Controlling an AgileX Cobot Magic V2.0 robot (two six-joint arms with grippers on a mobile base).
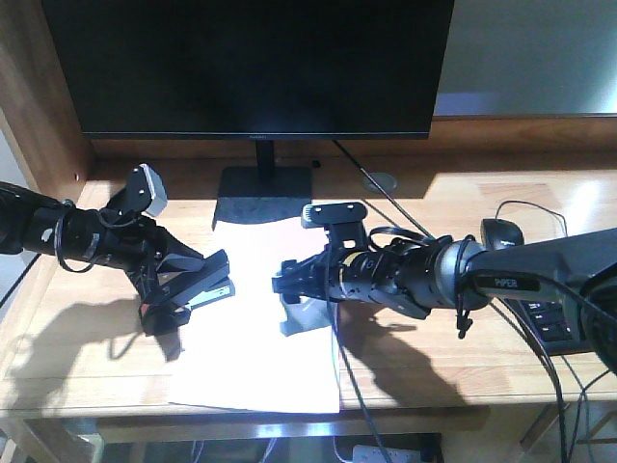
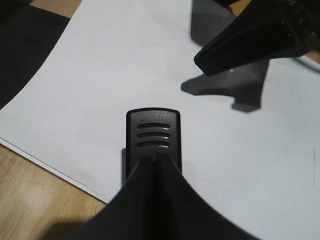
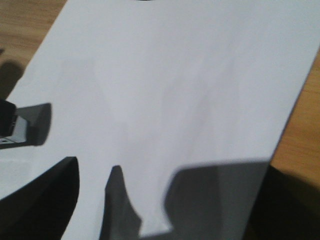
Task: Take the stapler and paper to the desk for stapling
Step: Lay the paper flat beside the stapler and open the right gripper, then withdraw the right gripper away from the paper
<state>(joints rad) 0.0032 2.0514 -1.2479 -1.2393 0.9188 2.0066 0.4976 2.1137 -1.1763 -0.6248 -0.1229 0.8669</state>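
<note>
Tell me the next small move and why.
Probably lower the right gripper onto the paper to pin it. Its jaws hang open above the sheet, while the left gripper holds the stapler over the paper's left edge.

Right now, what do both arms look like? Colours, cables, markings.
Both are black with black, tapered jaws. The left arm carries a light grey wrist camera and looped black cables. The right arm has a greyer cylindrical link marked PIPER in white, a black wrist camera and thin black cables hanging off it.
</note>
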